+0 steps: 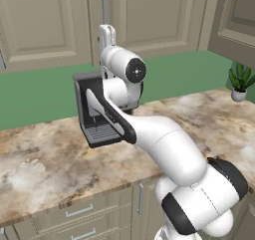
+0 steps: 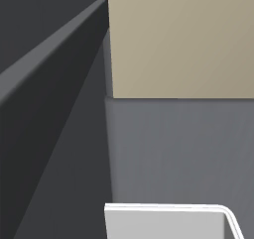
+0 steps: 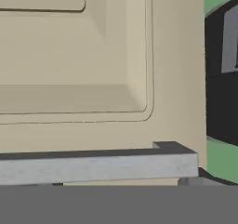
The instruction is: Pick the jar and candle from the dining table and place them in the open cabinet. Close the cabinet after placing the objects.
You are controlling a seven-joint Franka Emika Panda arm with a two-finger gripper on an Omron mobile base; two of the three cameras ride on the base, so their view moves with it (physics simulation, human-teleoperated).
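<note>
My gripper [image 1: 105, 29] is raised high against the beige wall cabinet [image 1: 144, 15], just below its long vertical silver bar handle [image 1: 103, 7]. In the hand view the raised-panel door [image 3: 69, 56] is very close, and the silver handle [image 3: 97, 165] runs across the bottom. The jaws stand open with nothing between them. In the left base view this door looks closed. Below lies the kitchen counter [image 1: 45, 159] with its brown-and-white marbled top. The jar and the candle are out of view.
A black coffee machine [image 1: 97, 114] stands on the counter right under the hand, also seen as the coffee machine [image 3: 223, 79]. A potted plant [image 1: 240, 82] sits far right. A beige door panel [image 1: 234, 25] juts out at upper right. Dark grey walls [image 2: 59, 134] fill the right base view.
</note>
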